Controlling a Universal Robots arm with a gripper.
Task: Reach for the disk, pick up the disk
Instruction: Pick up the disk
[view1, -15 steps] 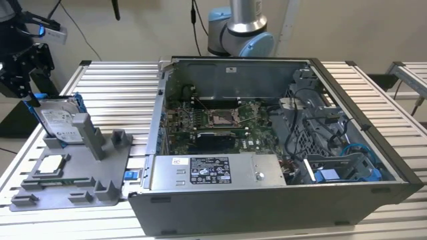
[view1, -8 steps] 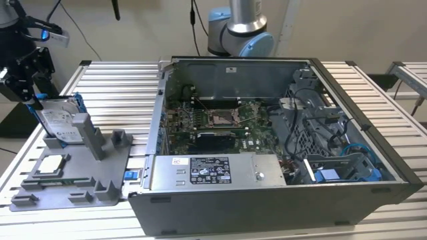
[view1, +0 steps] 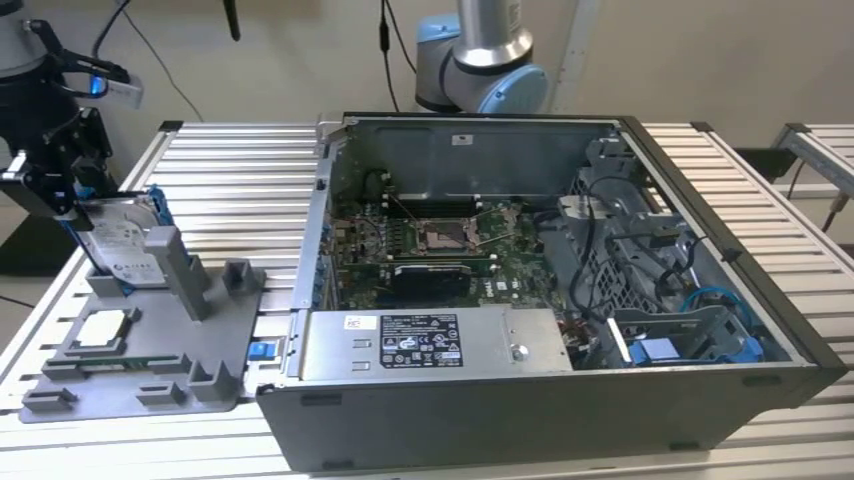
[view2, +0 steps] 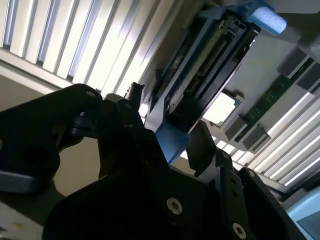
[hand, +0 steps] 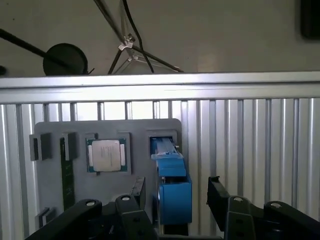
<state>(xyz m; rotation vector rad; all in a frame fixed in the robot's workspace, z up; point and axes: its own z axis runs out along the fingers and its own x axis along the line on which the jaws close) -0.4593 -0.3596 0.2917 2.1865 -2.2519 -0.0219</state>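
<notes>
The disk (view1: 118, 243) stands on edge in a slot of the grey fixture (view1: 200, 350) at the exterior view's left, silver with a white label and a blue bracket around it. My gripper (view1: 60, 190) hovers right at its upper end. In the first wrist view the disk's blue bracket (hand: 172, 195) sits between my two black fingers (hand: 137, 192), with a visible gap on one side; my gripper (hand: 176, 194) is open. The second wrist view shows the disk (view2: 210, 65) from its edge, its blue end between the fingertips of my gripper (view2: 167, 127).
A square CPU chip (hand: 106, 155) and a green memory stick (hand: 67, 172) lie on the grey fixture (hand: 50, 200). An open computer case (view1: 534, 300) takes up the middle of the slatted metal table (view1: 227, 170). An arm's base (view1: 481, 60) stands behind the case.
</notes>
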